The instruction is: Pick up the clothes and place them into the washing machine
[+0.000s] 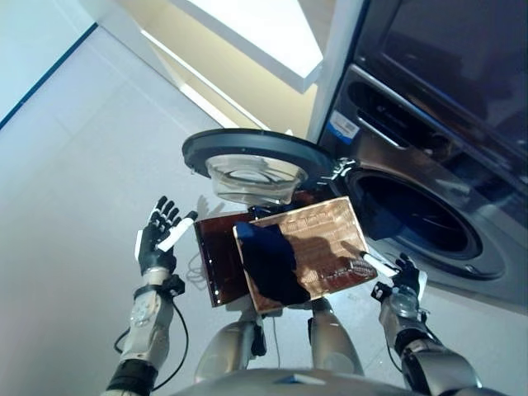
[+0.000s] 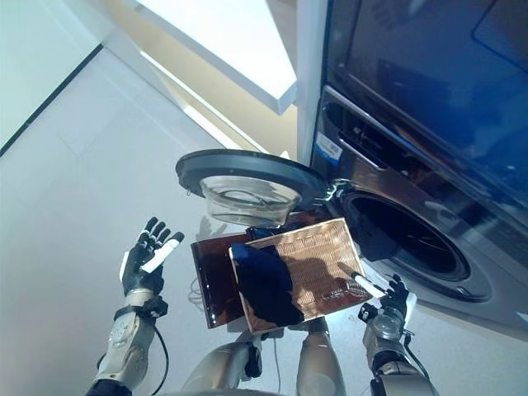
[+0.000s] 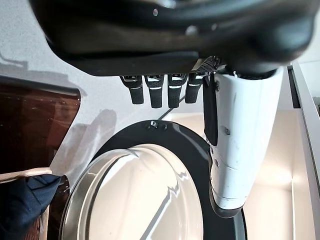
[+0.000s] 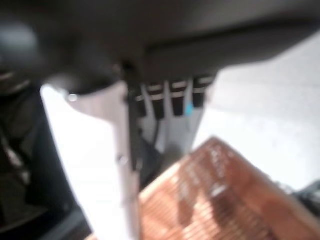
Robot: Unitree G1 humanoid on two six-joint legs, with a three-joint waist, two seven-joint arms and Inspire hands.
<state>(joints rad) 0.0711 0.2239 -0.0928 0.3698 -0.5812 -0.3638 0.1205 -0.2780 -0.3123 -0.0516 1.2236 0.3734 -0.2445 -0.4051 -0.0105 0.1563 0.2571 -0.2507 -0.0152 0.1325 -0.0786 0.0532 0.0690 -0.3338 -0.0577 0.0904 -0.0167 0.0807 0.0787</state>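
A dark blue garment [image 1: 269,262] lies in a woven orange-brown basket [image 1: 326,235] on a dark brown stand in front of me. The same garment's edge [image 3: 22,202] shows in the left wrist view. The washing machine [image 1: 429,165] stands to the right, its round door [image 1: 247,153] swung open over the basket and its dark drum opening [image 1: 412,216] uncovered. My left hand [image 1: 158,238] hovers left of the basket, open and holding nothing. My right hand [image 1: 402,279] is at the basket's right corner, below the drum opening, its fingers [image 4: 172,97] straight and empty.
The dark brown stand sticks out past the basket's left side. A white cabinet ledge [image 1: 264,37] runs along the back, beside the machine. Pale grey floor [image 1: 74,181] stretches to the left.
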